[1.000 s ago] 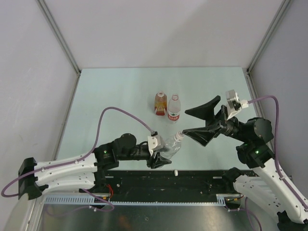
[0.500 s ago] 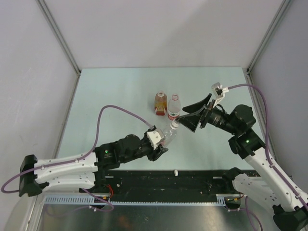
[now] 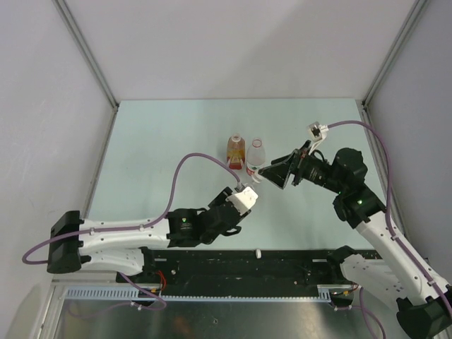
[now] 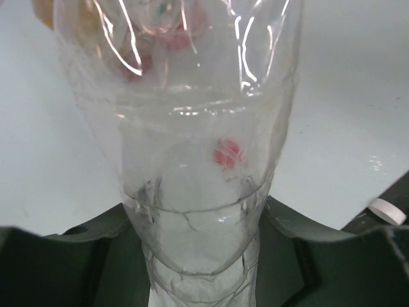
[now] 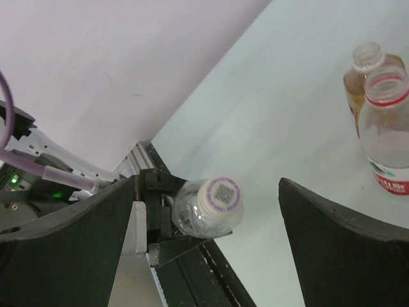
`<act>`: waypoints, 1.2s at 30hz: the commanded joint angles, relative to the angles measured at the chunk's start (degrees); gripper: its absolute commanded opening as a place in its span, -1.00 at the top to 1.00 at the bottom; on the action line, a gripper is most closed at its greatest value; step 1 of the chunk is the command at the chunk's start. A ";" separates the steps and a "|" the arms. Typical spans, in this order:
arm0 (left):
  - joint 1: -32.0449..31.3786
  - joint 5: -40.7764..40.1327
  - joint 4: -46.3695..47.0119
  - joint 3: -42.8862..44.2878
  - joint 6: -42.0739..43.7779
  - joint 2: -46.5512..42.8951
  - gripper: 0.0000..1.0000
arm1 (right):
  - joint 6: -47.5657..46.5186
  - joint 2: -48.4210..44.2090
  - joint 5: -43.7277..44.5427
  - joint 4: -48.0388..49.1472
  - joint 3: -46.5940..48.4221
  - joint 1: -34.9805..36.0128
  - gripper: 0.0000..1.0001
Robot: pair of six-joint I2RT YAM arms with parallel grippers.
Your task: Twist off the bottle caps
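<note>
Pale green table (image 3: 162, 141), grey walls (image 3: 247, 49). Left gripper (image 4: 201, 243) is clenched on the plain bottle (image 5: 190, 216), held off the table neck-first toward the right gripper (image 5: 206, 192) — jaws spread wide, flanking the white cap (image 5: 219, 194) without touching it. Risk: the thin bottle may buckle or spin in the clamp — then the cap won't loosen.

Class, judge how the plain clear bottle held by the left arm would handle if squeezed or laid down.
The plain clear bottle looks empty and thin-walled, creased where the fingers clamp it, so it is probably light and would likely crumple under a hard squeeze. Its round body would probably roll if laid down.
</note>
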 commanded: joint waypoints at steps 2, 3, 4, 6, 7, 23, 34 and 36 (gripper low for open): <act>-0.62 -9.91 -2.63 3.62 -3.51 0.78 1.00 | -0.83 1.45 1.28 -3.00 2.35 -0.65 -0.98; -0.62 -10.08 -2.81 3.77 -3.63 0.89 1.00 | -0.77 1.81 1.26 -3.19 2.35 -0.66 -0.97; -0.62 -10.25 -2.99 3.88 -3.73 0.99 1.00 | -0.66 2.17 1.06 -3.29 2.35 -0.67 -0.96; -0.64 -10.38 -3.33 4.14 -3.84 1.22 1.00 | -0.29 2.99 0.33 -3.27 2.35 -0.68 -0.92; -0.63 -10.49 -3.42 4.24 -3.79 1.42 1.00 | -0.07 3.55 -0.15 -3.06 2.35 -0.73 -0.90; -0.68 -9.33 -4.03 5.57 -3.40 4.01 1.00 | 3.84 8.70 -3.25 0.33 2.32 -0.32 -0.41; -0.75 -7.99 -3.99 5.87 -3.66 5.08 1.00 | 5.01 10.42 -3.30 0.99 2.27 0.50 -0.05; -0.72 -7.55 -3.97 5.78 -3.73 5.12 1.00 | 5.02 10.25 -3.51 1.31 2.27 0.65 0.17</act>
